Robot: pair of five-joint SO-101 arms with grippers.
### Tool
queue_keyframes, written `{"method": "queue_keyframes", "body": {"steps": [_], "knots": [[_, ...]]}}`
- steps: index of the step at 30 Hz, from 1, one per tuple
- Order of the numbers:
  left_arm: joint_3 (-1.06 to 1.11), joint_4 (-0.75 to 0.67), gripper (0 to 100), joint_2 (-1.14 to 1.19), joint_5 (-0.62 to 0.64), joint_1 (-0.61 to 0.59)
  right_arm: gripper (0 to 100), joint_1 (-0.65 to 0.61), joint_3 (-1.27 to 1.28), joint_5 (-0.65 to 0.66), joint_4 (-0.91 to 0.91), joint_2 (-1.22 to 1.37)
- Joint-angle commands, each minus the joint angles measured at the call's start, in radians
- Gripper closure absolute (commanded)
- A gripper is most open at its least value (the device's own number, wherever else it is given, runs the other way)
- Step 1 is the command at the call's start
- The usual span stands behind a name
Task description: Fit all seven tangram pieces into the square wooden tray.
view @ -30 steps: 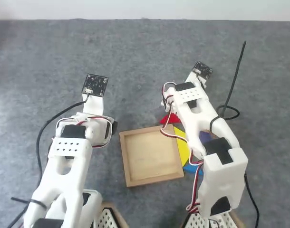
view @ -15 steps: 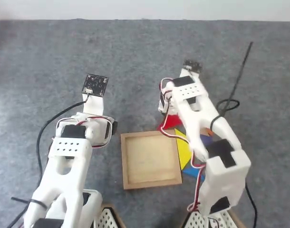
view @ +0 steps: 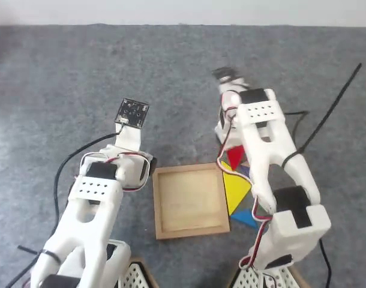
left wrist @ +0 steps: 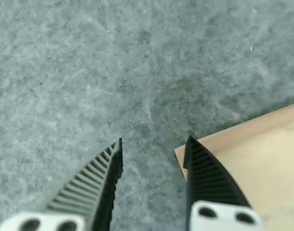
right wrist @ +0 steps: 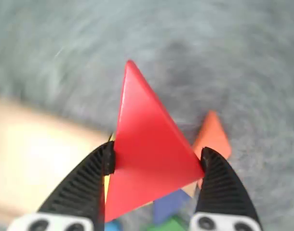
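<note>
Grey carpet covers the table, and both arms stand over it side by side. The left arm sits beside the tray's left edge. The left gripper is spread and holds nothing, with one finger above a corner of the tray and the other over bare carpet. The right arm reaches over the cluster of pieces on the tray's right side.

The square wooden tray lies between the arms and no piece is in it yet. Just beside its right rim lies the yellow triangle, the largest loose piece on view, with a blue piece nearer the arm's base.

The right gripper pinches the red triangle across two slanted sides, its point facing away from the wrist camera. It hangs close to the tray's rim, above the other pieces. An orange piece peeks out behind it, and green and purple scraps show below.

The grip looks the main hazard. Fingers on converging edges could squeeze the triangle outward, so it may slip or twist on the way across. If it arrives tilted it could catch on the rim and push the light tray sideways, and the left gripper is not bracing the tray. A drop would scatter the pieces crowded underneath.
</note>
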Motion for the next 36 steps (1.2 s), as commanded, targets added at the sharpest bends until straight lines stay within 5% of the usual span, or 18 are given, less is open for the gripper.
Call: {"method": "queue_keyframes", "body": {"steps": [1,8,15,19,25,30,36], "knots": [[-0.007,-0.018,79,0.000,-0.006,0.005,88.7,-0.088,-0.029,0.273,0.081,-0.104],[-0.061,-0.015,79,-0.003,-0.006,-0.147,88.7,-0.248,-0.028,0.483,0.150,-0.124],[-0.203,0.035,79,0.003,-0.043,-0.555,88.7,-0.390,-0.028,0.226,0.150,-0.042],[-0.237,0.037,79,0.003,-0.126,-0.706,88.7,-0.461,-0.018,0.201,0.140,0.015],[-0.311,0.124,79,0.018,-0.184,-0.758,88.8,-0.487,0.040,0.117,0.036,0.033],[-0.446,0.150,79,0.252,-0.186,-0.761,88.8,-0.487,0.092,0.104,-0.019,0.035],[-0.677,0.287,79,0.594,-0.181,-0.761,88.8,-0.486,0.089,-0.132,-0.030,0.041]]}}
